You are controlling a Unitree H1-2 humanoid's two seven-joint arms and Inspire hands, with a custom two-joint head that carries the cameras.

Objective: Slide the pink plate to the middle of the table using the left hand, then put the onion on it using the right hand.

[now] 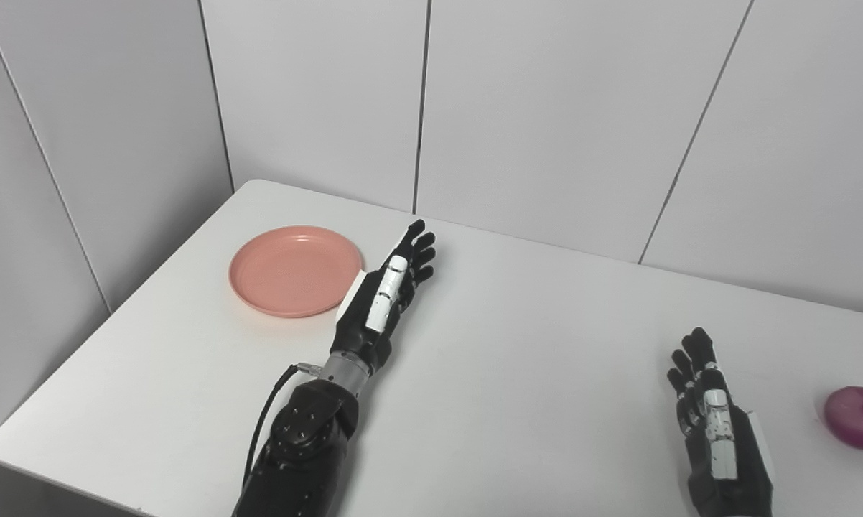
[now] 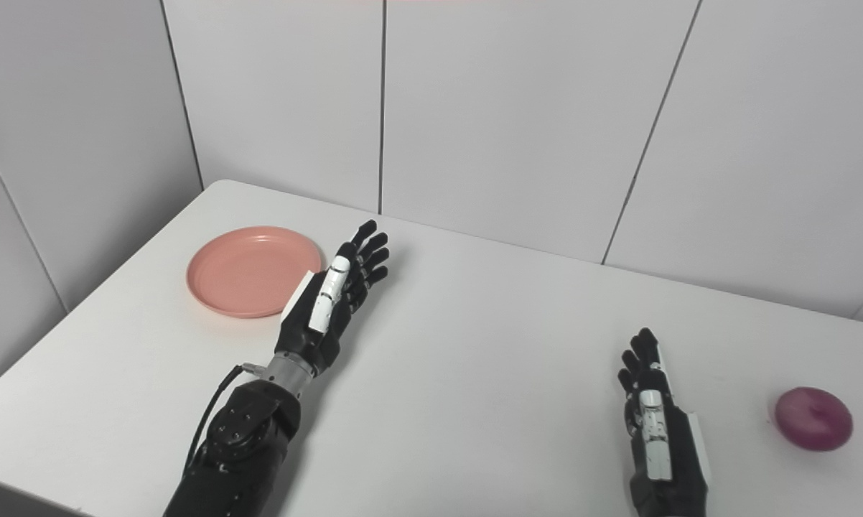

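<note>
The pink plate [image 1: 295,270] lies flat near the table's far left corner. My left hand [image 1: 385,294] is open, fingers straight and together, on edge just right of the plate's rim; whether it touches the rim I cannot tell. A purple onion [image 1: 858,417] rests on the table at the right edge of the view. My right hand [image 1: 719,424] is open near the front right, fingers pointing away, a short gap left of the onion and holding nothing.
The white table [image 1: 518,345] runs from a rounded far-left corner to the front edge at bottom left. Grey wall panels [image 1: 546,108] stand close behind and on the left side. A black cable [image 1: 263,424] loops off the left forearm.
</note>
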